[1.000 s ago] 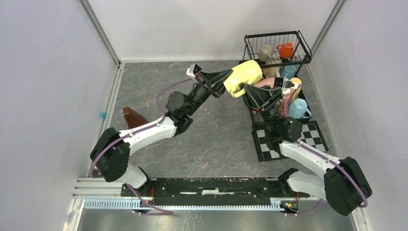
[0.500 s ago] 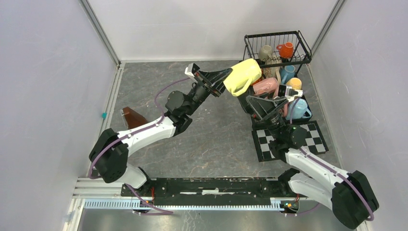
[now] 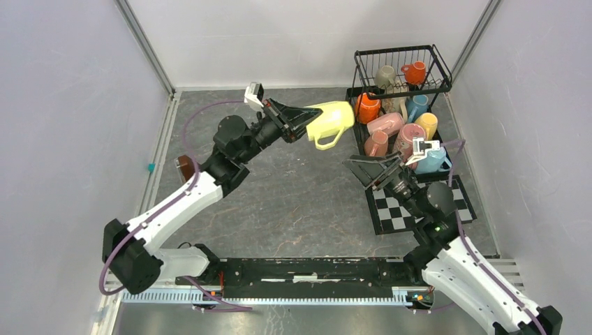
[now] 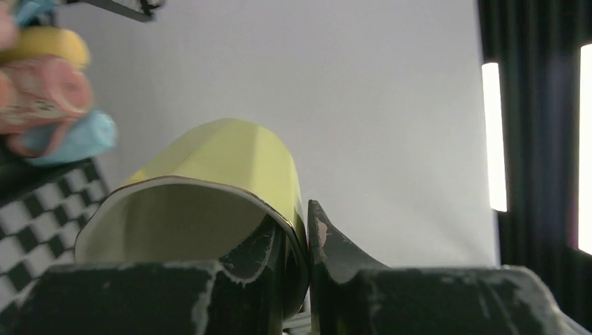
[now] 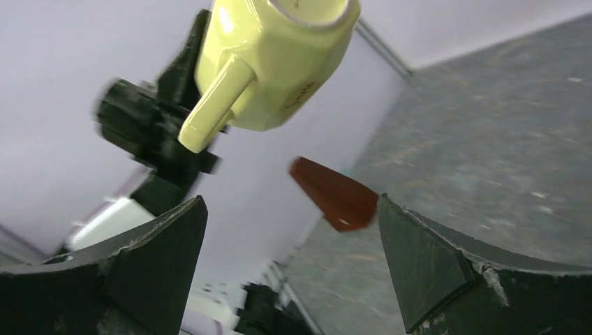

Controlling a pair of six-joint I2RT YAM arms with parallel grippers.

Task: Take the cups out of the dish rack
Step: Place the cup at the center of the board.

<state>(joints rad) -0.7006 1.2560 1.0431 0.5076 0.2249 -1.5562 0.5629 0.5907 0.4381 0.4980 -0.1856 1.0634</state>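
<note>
Yellow cup (image 3: 330,120) is kept well apart from the right gripper (image 3: 364,173), which is the nearer of the two. This gripper is hung just beyond the checkered mat (image 3: 398,216), close to the front of the dish rack (image 3: 401,50). Its jaws are spread wide and nothing is held between them.

At the left side a brown wedge (image 3: 185,166) is lying on the table, partly hidden by the left arm.

Farther out, the yellow cup is carried in the air by the left gripper (image 3: 306,120). The wall of the cup is pinched at the rim: one finger is put inside the mouth and the other is pressed on the outside, as is shown in the left wrist view. The cup is laid on its side, with the mouth turned to the gripper and the handle turned to the near side. It is near the left side of the dish rack and apart from it.

Farthest, in the right corner, the other cups are left in the rack. In the lower tier an orange cup (image 3: 366,107), two pink cups (image 3: 385,124) and a light blue cup (image 3: 433,159) are seen. In the upper tier a grey-olive cup (image 3: 385,75) and a second orange cup (image 3: 415,72) are placed.
</note>
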